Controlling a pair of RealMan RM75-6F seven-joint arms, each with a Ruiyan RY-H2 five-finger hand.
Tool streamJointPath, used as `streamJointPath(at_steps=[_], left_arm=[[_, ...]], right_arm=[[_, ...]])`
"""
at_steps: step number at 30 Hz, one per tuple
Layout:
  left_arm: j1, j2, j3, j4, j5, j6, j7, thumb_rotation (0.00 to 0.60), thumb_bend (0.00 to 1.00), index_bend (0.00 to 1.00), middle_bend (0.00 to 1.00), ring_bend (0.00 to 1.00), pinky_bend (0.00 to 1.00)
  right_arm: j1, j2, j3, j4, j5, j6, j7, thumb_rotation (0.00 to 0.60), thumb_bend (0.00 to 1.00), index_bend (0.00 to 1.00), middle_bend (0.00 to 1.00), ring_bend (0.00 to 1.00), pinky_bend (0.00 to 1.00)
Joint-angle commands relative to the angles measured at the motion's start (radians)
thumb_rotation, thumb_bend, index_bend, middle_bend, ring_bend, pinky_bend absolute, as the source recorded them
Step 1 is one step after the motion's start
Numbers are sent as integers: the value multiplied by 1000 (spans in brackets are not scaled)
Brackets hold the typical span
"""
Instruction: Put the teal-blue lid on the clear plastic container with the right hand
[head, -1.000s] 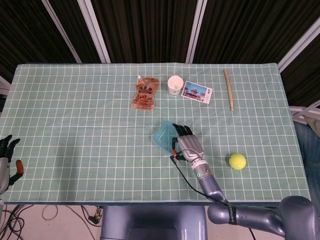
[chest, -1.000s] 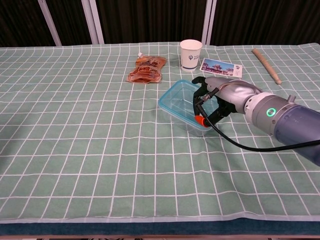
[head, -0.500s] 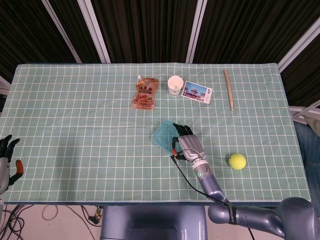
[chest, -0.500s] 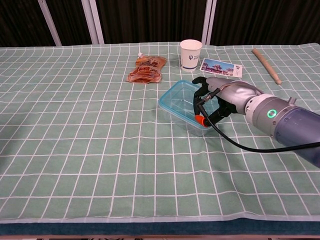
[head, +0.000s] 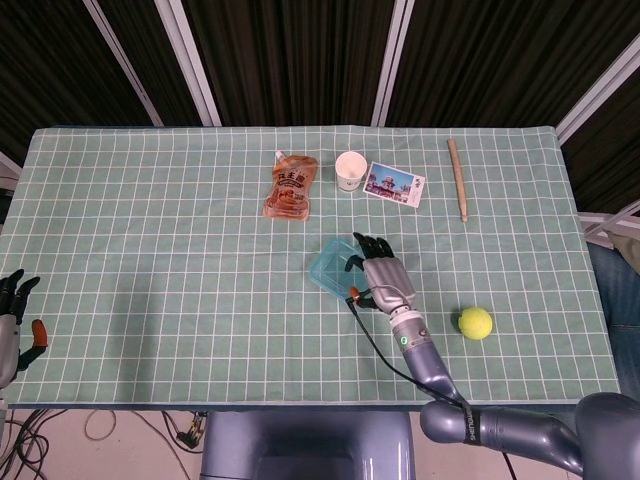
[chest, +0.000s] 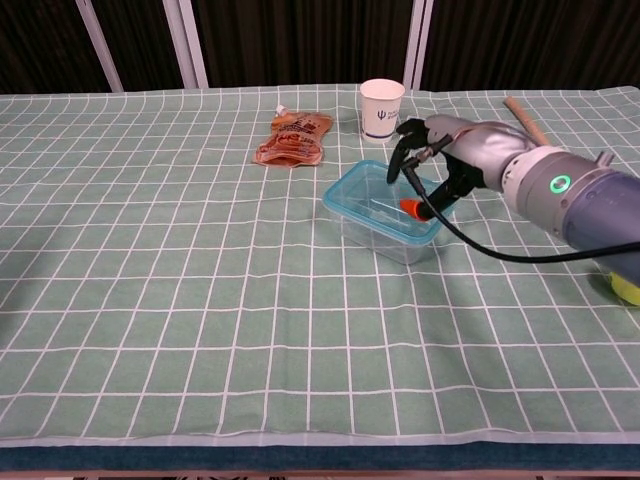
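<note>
Head view: on the green-checked surface (head: 150, 250) the teal-blue lid (head: 330, 268) sits on the clear plastic container near the middle, right hand (head: 385, 280) just beside it; chest view: fingers (chest: 408, 150) apart, holding nothing, above the seated lid's right edge, so placement looks finished, withdrawal next.

Teal-blue lid (chest: 384, 199) sits level atop clear plastic container (chest: 390, 238), mid-table.

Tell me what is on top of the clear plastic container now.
The teal-blue lid lies on the clear plastic container. The right hand is above its far right edge and hides that part, so contact cannot be judged.
</note>
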Motion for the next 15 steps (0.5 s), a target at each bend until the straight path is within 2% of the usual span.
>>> streamJointPath(at_steps=[1, 4, 9, 12, 15], left_arm=[[0, 0, 0, -1, 1, 1, 0, 600, 640, 111, 0, 0, 0], [0, 0, 1, 0, 2, 1, 0, 600, 640, 111, 0, 0, 0], [0, -1, 2, 2, 6, 2, 3, 600, 640, 111, 0, 0, 0], [1, -2, 3, 2, 13, 7, 4, 600, 640, 111, 0, 0, 0], [2, -4, 4, 4, 21, 13, 4, 600, 640, 111, 0, 0, 0]], right_arm=[[-6, 59, 53, -80, 32, 20, 9, 600, 361, 146, 0, 0, 0], [-18, 109, 75, -135, 38, 30, 21, 600, 330, 127, 0, 0, 0], [-58, 225, 77, -224, 31, 41, 32, 600, 169, 83, 0, 0, 0], [-97, 304, 60, -266, -1, 56, 49, 600, 160, 63, 0, 0, 0], [-156, 373, 37, -289, -81, 83, 124, 600, 159, 54, 0, 0, 0]])
